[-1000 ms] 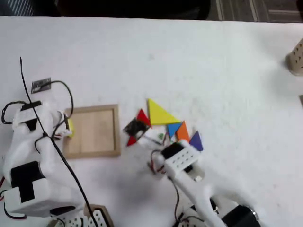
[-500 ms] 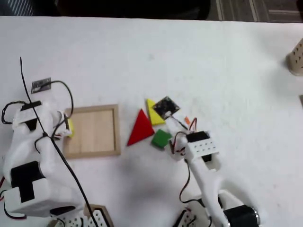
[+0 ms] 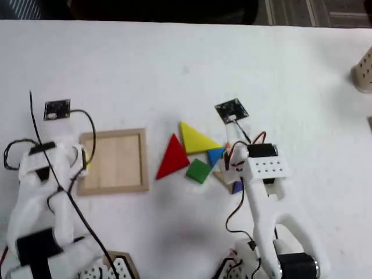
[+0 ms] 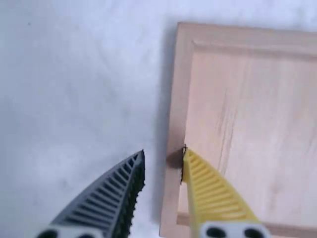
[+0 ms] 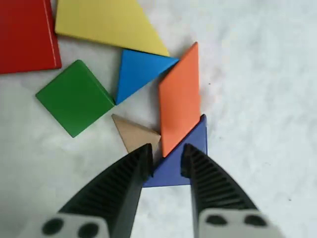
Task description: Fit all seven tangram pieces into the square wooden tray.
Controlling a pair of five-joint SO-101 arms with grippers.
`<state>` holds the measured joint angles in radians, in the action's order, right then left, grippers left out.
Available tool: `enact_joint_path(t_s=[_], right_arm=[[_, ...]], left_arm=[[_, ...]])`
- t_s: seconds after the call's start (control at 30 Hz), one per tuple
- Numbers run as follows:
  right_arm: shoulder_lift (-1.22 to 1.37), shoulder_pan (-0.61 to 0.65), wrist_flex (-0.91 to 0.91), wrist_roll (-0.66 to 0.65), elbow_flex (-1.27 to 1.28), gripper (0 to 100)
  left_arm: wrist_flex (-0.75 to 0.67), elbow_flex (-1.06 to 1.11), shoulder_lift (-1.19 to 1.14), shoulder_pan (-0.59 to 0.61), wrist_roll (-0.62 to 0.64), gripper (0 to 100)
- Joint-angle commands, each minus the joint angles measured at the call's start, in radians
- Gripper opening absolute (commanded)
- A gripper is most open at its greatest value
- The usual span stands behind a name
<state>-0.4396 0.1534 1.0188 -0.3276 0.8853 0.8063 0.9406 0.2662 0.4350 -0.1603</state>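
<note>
All seven tangram pieces lie loose on the white desk [image 3: 261,70], clustered to one side of the square wooden tray [image 3: 113,132], whose floor is bare. The left tool [image 4: 163,153] hovers at the tray's left rim with its fingers a little apart, the yellow one over the inner edge and the grey one over the desk outside. It grips nothing, and the straddle looks meant to steady the tray for loading.

The right tool [image 5: 166,151] hangs low over the pile, narrowly open and empty, its tips just above the corner of the dark blue triangle [image 5: 197,136] where that meets the small tan triangle [image 5: 133,133]. The orange parallelogram [image 5: 179,99] touches the dark blue piece's edge, which crowds the pick. The light blue triangle [image 5: 138,69], green square [image 5: 74,96], yellow triangle [image 5: 106,22] and red triangle [image 5: 25,34] lie beyond, toward the tray. The narrow opening suits a thin piece taken edge to edge.
</note>
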Motion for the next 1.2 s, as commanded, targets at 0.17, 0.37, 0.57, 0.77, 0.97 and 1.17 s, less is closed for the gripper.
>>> enact_joint_path(t_s=[0.17, 0.37, 0.57, 0.77, 0.97, 1.17], right_arm=[[-0.004, -0.062, -0.065, 0.140, 0.054, 19.3], [-0.002, -0.128, -0.090, 0.152, 0.094, 19.3], [-0.002, -0.054, -0.096, 0.157, 0.117, 19.4], [-0.001, -0.031, -0.119, 0.232, 0.118, 19.4], [0.094, -0.056, -0.148, 0.241, 0.097, 19.4], [0.183, -0.127, -0.077, 0.235, 0.026, 19.4]], left_arm=[[-0.041, 0.025, 0.102, -0.050, -0.011, 15], [-0.041, 0.028, 0.102, -0.050, -0.012, 15], [-0.043, 0.028, 0.102, -0.050, -0.012, 15], [-0.043, 0.028, 0.102, -0.048, -0.012, 15], [-0.043, 0.028, 0.102, -0.045, -0.012, 15], [-0.046, 0.028, 0.102, -0.044, -0.012, 15]])
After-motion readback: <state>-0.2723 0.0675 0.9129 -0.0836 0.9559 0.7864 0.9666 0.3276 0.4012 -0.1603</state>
